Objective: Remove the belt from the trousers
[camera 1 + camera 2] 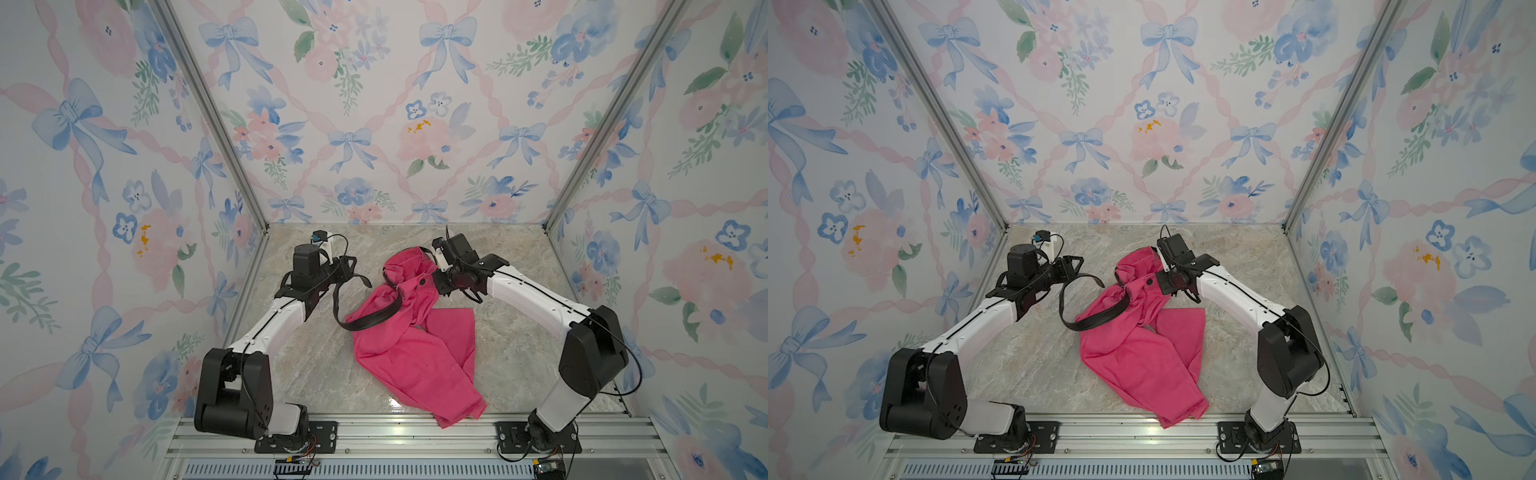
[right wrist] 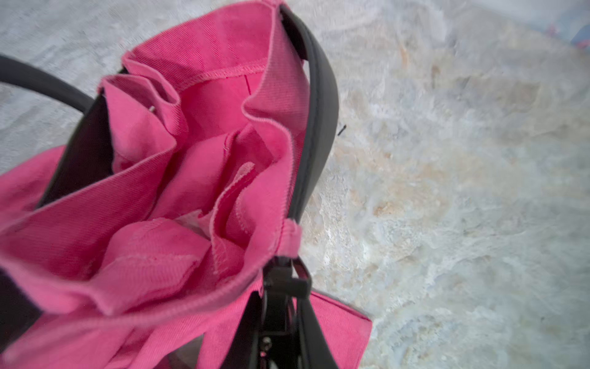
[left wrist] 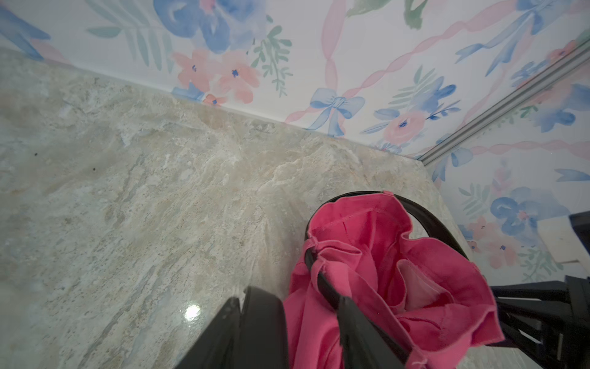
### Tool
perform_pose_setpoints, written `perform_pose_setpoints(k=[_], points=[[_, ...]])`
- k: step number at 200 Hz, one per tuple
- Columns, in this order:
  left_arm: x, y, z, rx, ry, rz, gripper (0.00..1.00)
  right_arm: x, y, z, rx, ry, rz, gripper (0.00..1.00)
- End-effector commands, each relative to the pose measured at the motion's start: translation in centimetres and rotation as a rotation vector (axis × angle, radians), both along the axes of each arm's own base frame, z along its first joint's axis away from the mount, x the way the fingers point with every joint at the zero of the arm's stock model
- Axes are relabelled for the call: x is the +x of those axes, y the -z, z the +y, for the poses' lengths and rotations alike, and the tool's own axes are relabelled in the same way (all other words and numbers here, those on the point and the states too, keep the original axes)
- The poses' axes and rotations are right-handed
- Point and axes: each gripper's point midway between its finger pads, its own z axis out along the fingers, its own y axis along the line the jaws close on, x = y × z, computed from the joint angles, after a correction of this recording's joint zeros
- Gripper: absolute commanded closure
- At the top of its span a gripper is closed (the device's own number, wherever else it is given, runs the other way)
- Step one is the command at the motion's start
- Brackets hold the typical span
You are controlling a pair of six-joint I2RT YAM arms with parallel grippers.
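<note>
Trousers (image 1: 415, 357), bright pink, lay in a heap in the middle of the stone table (image 1: 316, 374) when I looked through my cameras. Their legs pointed to the near edge, and the waist was bunched up at the far end. I saw the belt (image 1: 370, 318) going around that waist. In the right wrist view it ran through a small pink loop (image 2: 290, 233) on the waistband.

From the waist the black strap came down across the pink cloth. It made a big curl just left of the trousers and went up to my left gripper (image 1: 347, 272). Its free end poked out to the right, past that gripper. The left jaws stood apart, so they were not squeezing the strap. It only ran along beside them.

My right gripper (image 1: 436, 280) sat at the right side of the waist, just beside the dark round button (image 1: 422, 282). Its jaws looked pressed together on the edge of the pink cloth there.

The belt was not out of the trousers.
</note>
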Motion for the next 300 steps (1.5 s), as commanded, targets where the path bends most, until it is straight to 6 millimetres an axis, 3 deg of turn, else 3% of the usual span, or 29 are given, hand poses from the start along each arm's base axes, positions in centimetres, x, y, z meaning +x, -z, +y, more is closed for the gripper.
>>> perform_pose_setpoints(k=[1, 19, 52, 89, 113, 129, 140, 176, 185, 196, 217, 253, 279, 300], points=[[-2.8, -4.2, -4.2, 0.119, 0.199, -0.208, 0.4, 0.0, -7.0, 0.6, -0.003, -0.061, -0.173, 1.0], [-4.4, -3.9, -7.1, 0.165, 0.312, -0.245, 0.36, -0.4, -8.3, 1.3, 0.013, -0.077, -0.193, 1.0], [-6.3, -1.0, -11.8, 0.198, 0.468, -0.217, 0.27, -1.4, -8.9, 2.1, 0.034, -0.099, -0.2, 1.0], [-6.7, -0.6, -16.3, 0.223, 0.557, -0.224, 0.24, -2.1, -8.9, 2.4, 0.04, -0.109, -0.196, 1.0], [-5.1, 0.2, -17.6, 0.248, 0.511, -0.199, 0.26, -2.4, -9.1, 2.7, 0.047, -0.114, -0.198, 1.0], [-3.4, 1.0, -17.9, 0.255, 0.464, -0.163, 0.36, -2.6, -9.5, 2.9, 0.06, -0.119, -0.203, 1.0], [-2.4, 1.1, -17.9, 0.258, 0.434, -0.153, 0.48, -2.7, -9.7, 3.0, 0.067, -0.127, -0.204, 1.0], [-0.5, -0.9, -18.1, 0.231, 0.365, -0.17, 1.0, -3.4, -10.5, 2.7, 0.085, -0.132, -0.215, 1.0], [0.2, -1.6, -17.7, 0.224, 0.335, -0.179, 1.0, -3.6, -10.8, 2.6, 0.093, -0.13, -0.22, 1.0], [1.2, -3.0, -16.5, 0.19, 0.281, -0.182, 1.0, -4.0, -10.9, 2.4, 0.103, -0.124, -0.22, 0.92], [4.1, -6.4, -12.7, 0.083, 0.147, -0.181, 1.0, -4.8, -10.4, 2.2, 0.129, -0.116, -0.204, 0.85], [7.7, -11.6, -5.6, -0.026, -0.086, -0.224, 1.0, -6.2, -8.2, 1.3, 0.13, -0.102, -0.16, 0.9], [9.9, -12.0, -0.2, -0.083, -0.212, -0.204, 1.0, -6.9, -7.0, -0.3, 0.101, -0.074, -0.16, 0.99], [11.1, -11.3, 3.9, -0.146, -0.278, -0.166, 1.0, -6.1, -4.5, -4.8, 0.079, 0.065, -0.15, 1.0]])
